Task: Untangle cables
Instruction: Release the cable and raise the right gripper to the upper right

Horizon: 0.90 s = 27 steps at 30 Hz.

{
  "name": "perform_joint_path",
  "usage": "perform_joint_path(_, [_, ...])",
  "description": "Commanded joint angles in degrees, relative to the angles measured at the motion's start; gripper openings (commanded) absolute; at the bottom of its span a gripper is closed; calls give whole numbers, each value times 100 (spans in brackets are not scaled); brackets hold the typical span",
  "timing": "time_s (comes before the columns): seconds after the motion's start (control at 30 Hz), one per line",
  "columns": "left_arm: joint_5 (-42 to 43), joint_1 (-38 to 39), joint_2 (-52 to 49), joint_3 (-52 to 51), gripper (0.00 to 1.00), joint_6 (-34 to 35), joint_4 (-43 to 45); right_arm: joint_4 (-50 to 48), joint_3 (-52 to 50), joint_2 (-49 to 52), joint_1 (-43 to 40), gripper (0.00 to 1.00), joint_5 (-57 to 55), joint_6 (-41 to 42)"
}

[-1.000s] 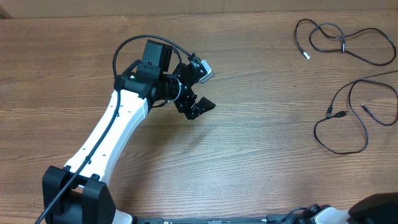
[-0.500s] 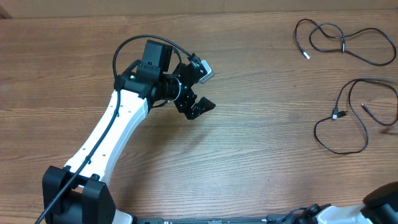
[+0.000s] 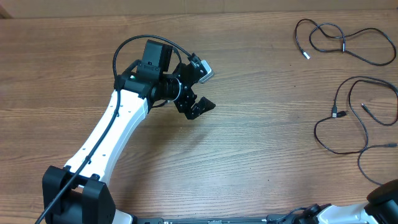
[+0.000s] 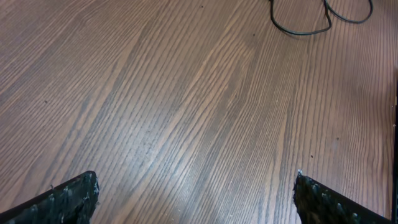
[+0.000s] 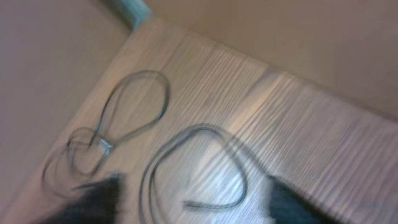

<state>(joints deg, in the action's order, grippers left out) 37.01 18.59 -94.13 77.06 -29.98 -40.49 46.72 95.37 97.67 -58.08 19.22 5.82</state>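
Jaws of our left gripper (image 3: 204,88) stand wide, empty, above the table (image 3: 261,155); the right gripper (image 5: 196,205) (blurred) shows its jaws apart, gripping nothing. We see the cables (image 3: 336,114) looped at the table's right side.

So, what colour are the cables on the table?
The cables are black; the overhead view shows it best.

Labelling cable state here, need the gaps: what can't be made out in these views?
Overhead: lower thin black cable runs off the right edge; its far end is cut off.
Overhead: upper thin black cable, crossing too small to tell knot from overlap.
Right wrist: motion blur; plug ends unreadable, right gripper smeared.
Left wrist: cable loop cut by the top edge.
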Motion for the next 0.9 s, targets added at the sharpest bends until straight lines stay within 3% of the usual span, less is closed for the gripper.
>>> perform_joint_path(0.0, [-17, -31, 103, -2, 100, 83, 2, 332, 140, -20, 170, 100, 1139, -203])
perform_joint_path(0.2, [-20, -31, 103, -2, 100, 83, 4, 741, 140, -20, 1010, 100, 986, -634])
perform_joint_path(0.43, [-17, -31, 103, -2, 100, 83, 4, 966, 140, -20, 2310, 100, 450, -634])
perform_joint_path(0.87, [-17, -31, 103, -2, 100, 83, 2, 925, 140, -13, 4732, 100, 435, -629])
